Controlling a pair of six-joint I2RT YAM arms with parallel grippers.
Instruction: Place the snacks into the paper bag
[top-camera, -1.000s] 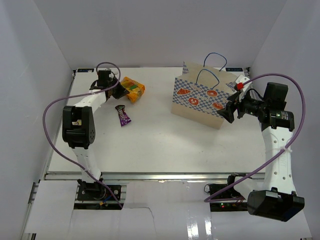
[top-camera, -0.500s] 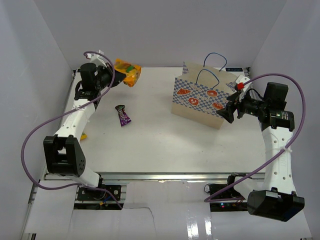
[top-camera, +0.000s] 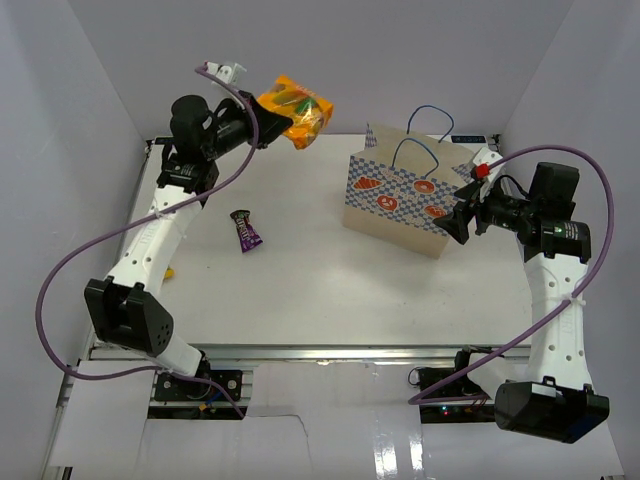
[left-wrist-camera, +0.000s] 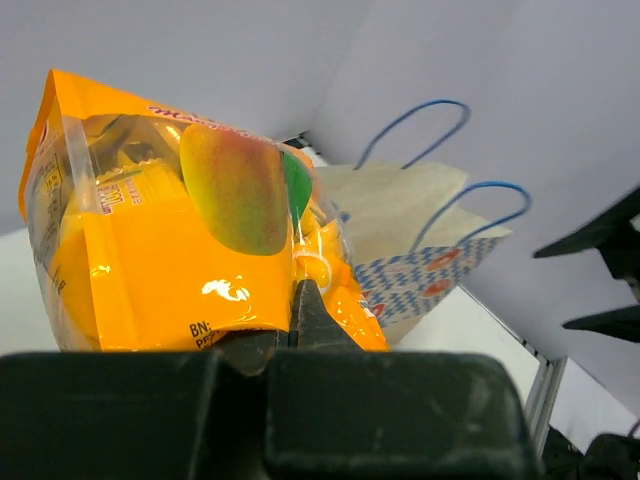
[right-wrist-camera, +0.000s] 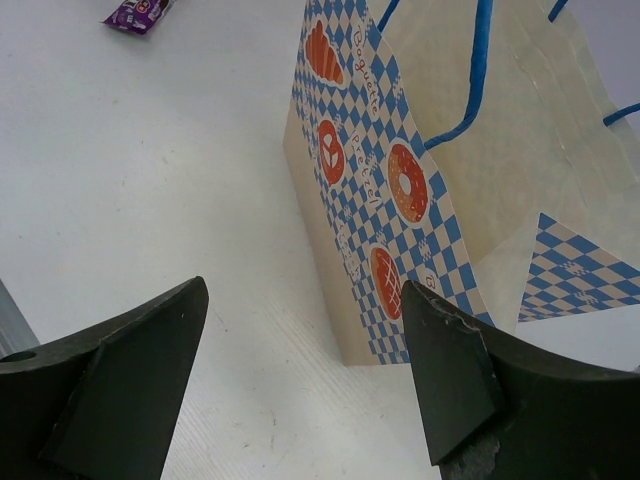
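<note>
My left gripper (top-camera: 268, 125) is shut on the orange crinkly bag (top-camera: 295, 112) and holds it high above the table's back left, left of the paper bag (top-camera: 405, 200). In the left wrist view the orange bag (left-wrist-camera: 180, 230) fills the frame above the shut gripper (left-wrist-camera: 295, 320), with the paper bag (left-wrist-camera: 420, 240) beyond. The purple candy packet (top-camera: 245, 230) lies on the table. A yellow bit (top-camera: 168, 271) peeks from under the left arm. My right gripper (top-camera: 462, 218) is open and empty beside the paper bag's right end (right-wrist-camera: 420, 200). The green bag is out of view.
White walls close the table at the back and both sides. The purple packet also shows in the right wrist view (right-wrist-camera: 140, 12), at the top left. The right gripper (right-wrist-camera: 300, 390) hangs over bare table (right-wrist-camera: 180, 200) next to the bag's corner.
My left gripper has lifted the orange bag off the table and carried it up and to the right, toward the paper bag. The right arm has not moved.
</note>
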